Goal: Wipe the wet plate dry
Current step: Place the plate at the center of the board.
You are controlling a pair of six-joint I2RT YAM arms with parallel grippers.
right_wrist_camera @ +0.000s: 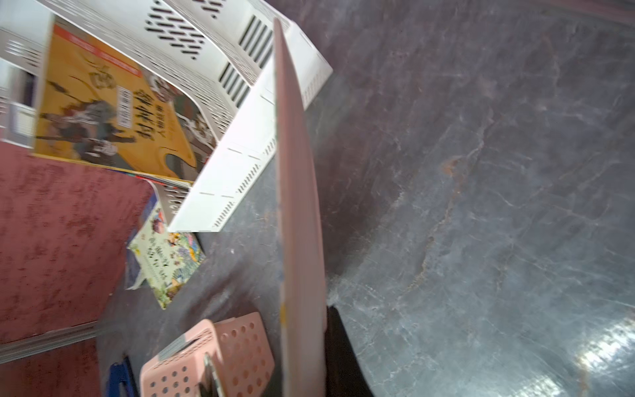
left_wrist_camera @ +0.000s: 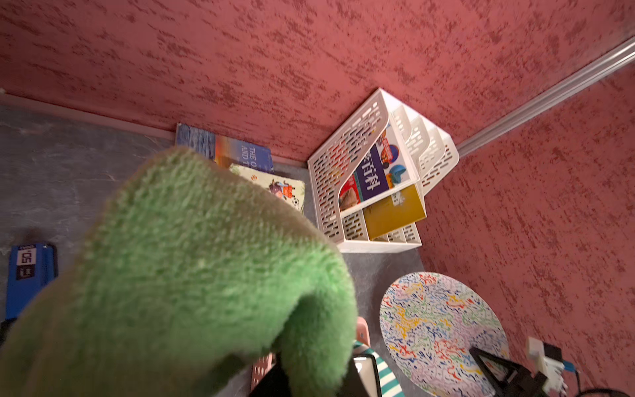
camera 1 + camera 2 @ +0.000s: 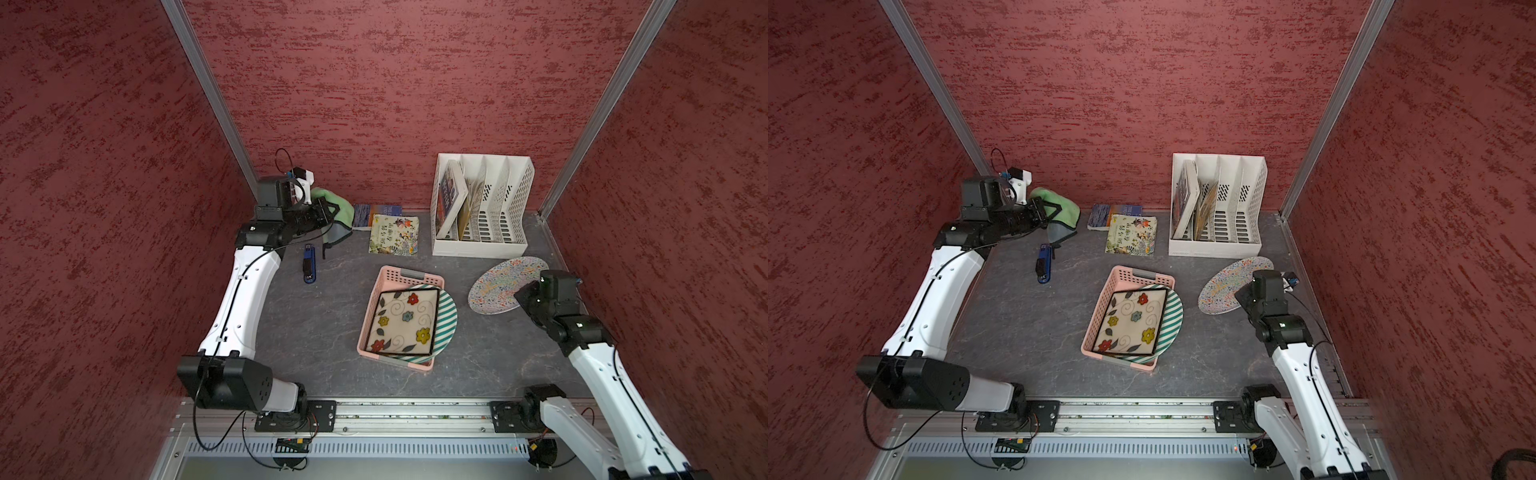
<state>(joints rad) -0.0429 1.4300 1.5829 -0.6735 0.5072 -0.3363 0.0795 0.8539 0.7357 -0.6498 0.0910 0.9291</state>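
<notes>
Left gripper (image 3: pixel 327 212): clenched on the cloth (image 3: pixel 342 207), held off the table, ready to wipe.
Right gripper (image 3: pixel 524 298): pinches the plate (image 3: pixel 503 282) by its rim; we judge the tilt presents its face to the cloth.

The blue book (image 2: pixel 245 156) lying by the back wall shows "THE O" and "AND T"; the rest is hidden. The blue stapler (image 2: pixel 29 278) has a label reading "50". The yellow book (image 1: pixel 103 113) in the file rack (image 1: pixel 233 165) carries Chinese characters.
</notes>
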